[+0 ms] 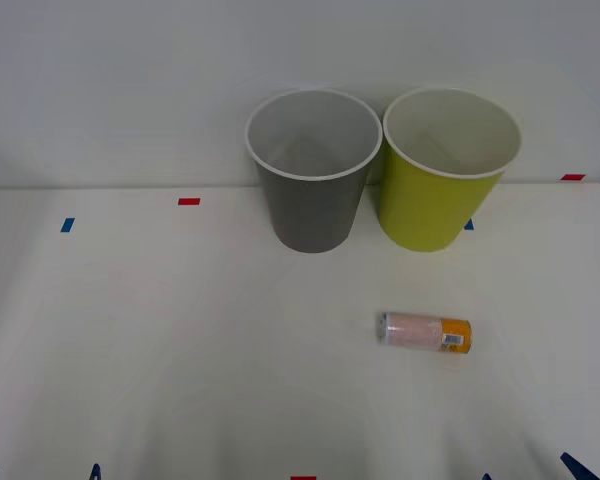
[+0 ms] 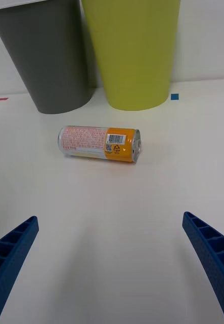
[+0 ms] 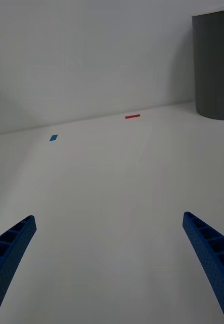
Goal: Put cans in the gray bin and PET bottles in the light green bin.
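one slim pink-white can (image 1: 424,331), orange-banded, on its side

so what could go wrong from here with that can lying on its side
The can lies on its side on the table, so a nudge from the open right claw could roll it away before the grip closes. The gray bin and green bin stand almost touching, so a sloppy drop might land in the green one. The open left claw waits far from the can.
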You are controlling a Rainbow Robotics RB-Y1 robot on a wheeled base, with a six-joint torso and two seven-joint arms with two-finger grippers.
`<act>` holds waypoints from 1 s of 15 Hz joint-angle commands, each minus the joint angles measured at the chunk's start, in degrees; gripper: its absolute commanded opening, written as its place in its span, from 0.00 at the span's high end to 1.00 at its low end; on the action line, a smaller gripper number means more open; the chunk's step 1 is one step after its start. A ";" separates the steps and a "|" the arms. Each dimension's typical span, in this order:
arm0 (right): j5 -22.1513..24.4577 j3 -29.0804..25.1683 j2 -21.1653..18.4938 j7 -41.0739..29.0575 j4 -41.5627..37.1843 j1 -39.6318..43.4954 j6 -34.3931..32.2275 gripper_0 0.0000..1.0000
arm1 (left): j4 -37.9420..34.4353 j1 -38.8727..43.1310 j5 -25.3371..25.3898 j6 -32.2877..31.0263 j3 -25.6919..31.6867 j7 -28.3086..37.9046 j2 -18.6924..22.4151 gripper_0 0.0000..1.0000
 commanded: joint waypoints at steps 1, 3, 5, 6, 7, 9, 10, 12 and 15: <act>0.35 0.79 1.41 0.00 1.67 -0.70 0.62 0.01 | 0.00 0.00 0.00 0.00 0.00 0.00 0.00 0.00; 0.09 0.26 0.97 0.09 -1.05 -0.35 0.44 0.01 | 0.00 0.00 0.00 0.00 0.00 0.00 0.00 0.00; -2.37 0.26 0.09 -0.18 -3.87 0.00 1.49 0.01 | 0.00 0.00 0.00 0.00 0.00 0.00 0.00 0.00; -4.75 0.09 -0.26 0.17 -5.54 -0.09 4.04 0.01 | 0.00 0.00 0.00 0.00 0.00 0.00 0.00 0.00; -6.68 -0.09 -0.44 0.17 -6.86 -0.18 6.42 0.01 | 0.00 0.00 0.00 0.00 0.00 0.00 0.00 0.00; -11.95 -0.44 -0.35 0.35 -10.55 -0.26 12.48 0.01 | 0.00 0.00 0.00 0.00 0.00 0.00 0.00 0.00; -13.97 -0.70 -0.35 0.53 -12.22 -0.35 15.20 0.01 | 0.00 0.00 0.00 0.00 0.00 0.00 0.00 0.00; -17.31 -2.28 0.44 0.44 -15.21 -0.70 21.01 0.01 | 0.00 0.00 0.00 0.00 0.00 0.00 0.00 0.00; -23.03 -3.95 2.28 0.09 -17.75 -3.95 29.36 0.01 | 0.00 0.00 0.00 0.00 0.00 0.00 0.00 0.00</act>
